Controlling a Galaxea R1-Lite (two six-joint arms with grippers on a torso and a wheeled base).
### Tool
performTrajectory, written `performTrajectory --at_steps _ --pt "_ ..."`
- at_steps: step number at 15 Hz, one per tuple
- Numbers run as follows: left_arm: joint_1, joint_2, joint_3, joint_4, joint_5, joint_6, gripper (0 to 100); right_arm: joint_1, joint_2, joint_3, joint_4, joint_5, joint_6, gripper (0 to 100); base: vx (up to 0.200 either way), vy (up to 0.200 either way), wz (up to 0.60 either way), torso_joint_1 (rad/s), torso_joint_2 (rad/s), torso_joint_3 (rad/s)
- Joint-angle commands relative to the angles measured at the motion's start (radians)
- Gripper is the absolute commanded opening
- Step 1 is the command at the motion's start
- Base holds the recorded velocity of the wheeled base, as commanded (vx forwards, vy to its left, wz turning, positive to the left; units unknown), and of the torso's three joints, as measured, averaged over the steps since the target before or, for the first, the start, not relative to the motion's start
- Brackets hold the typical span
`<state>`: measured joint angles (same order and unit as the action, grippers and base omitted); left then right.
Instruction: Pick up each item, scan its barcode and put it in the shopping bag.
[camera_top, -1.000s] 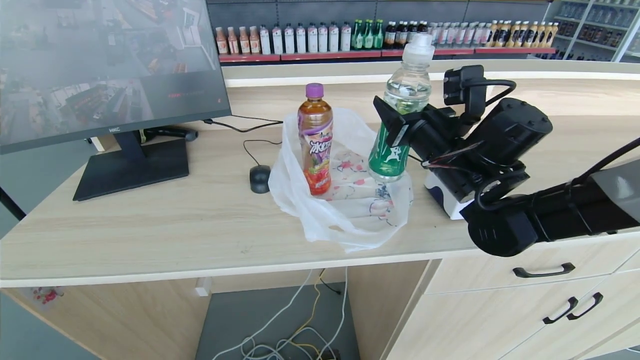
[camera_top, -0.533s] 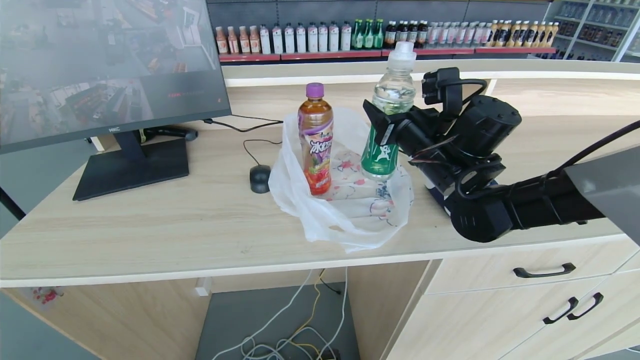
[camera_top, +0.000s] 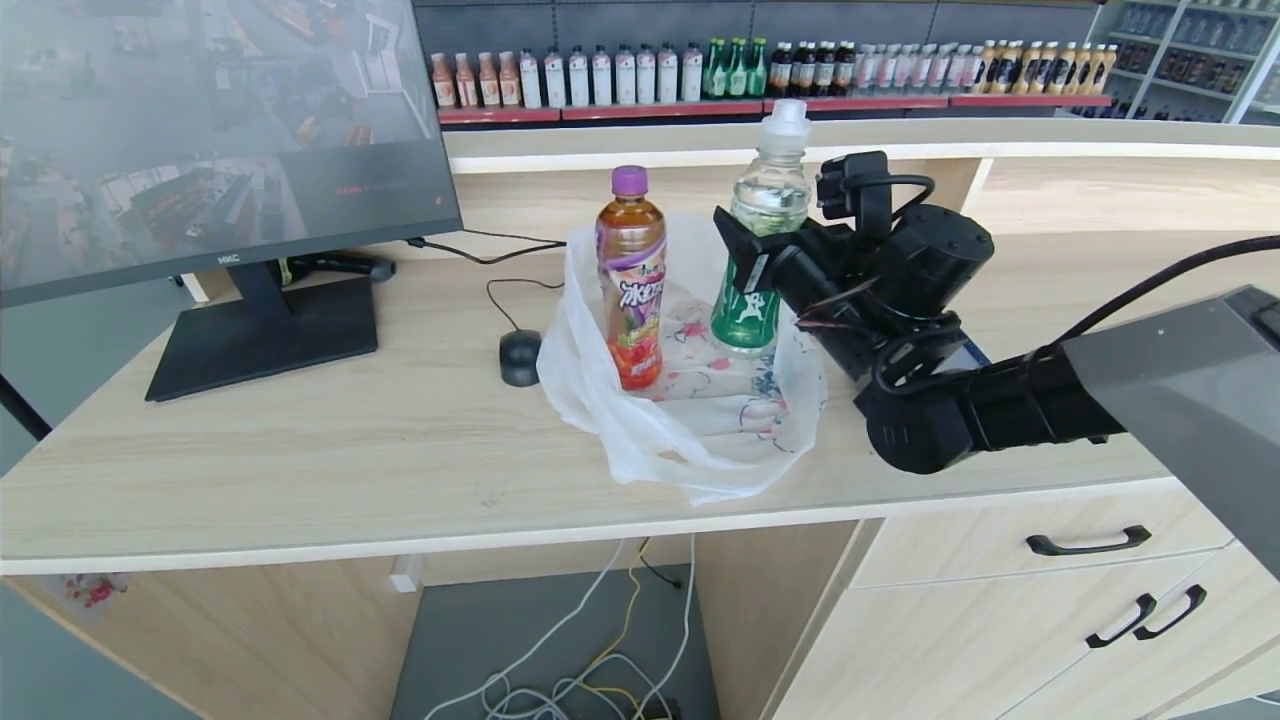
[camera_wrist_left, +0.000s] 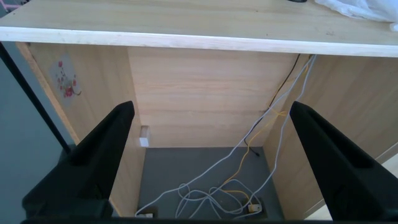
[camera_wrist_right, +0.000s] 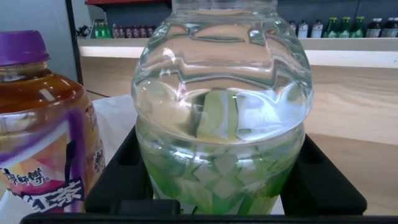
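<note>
Pinching the green-labelled water bottle (camera_top: 765, 200) at its middle, the right gripper (camera_top: 752, 275) is carrying it leftward and lower, bringing it upright over the shopping bag (camera_top: 700, 440) beside the tea bottle (camera_top: 631, 280), seemingly near release.

Black right arm (camera_top: 960, 400), rounded joints, thin looping cables, grey upper link

counter (camera_top: 300, 450): shopping bag (camera_top: 700, 440) at centre, near front edge. tea bottle (camera_top: 631, 280) stands upright on it; water bottle (camera_top: 770, 195) just right of that, in the right gripper (camera_top: 752, 265) (base contact with bag unclear). mouse (camera_top: 519, 357) left of bag, monitor (camera_top: 200, 130) further left.
</note>
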<state>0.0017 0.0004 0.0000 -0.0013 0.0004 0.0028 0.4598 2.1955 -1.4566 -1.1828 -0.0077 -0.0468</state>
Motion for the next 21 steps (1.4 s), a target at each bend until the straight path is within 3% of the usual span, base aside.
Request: performTrajectory --at_steps 1,21 --pt "0.000 0.000 0.000 0.000 0.001 0.000 100 0.000 0.035 -0.018 -0.001 0.000 0.001 0 0.000 0.000 0.00 0.000 0.00 0.000" --pt "0.000 0.000 0.000 0.000 0.001 0.000 100 0.013 0.078 0.079 -0.066 0.000 0.002 0 0.000 0.000 0.00 0.000 0.00 0.000"
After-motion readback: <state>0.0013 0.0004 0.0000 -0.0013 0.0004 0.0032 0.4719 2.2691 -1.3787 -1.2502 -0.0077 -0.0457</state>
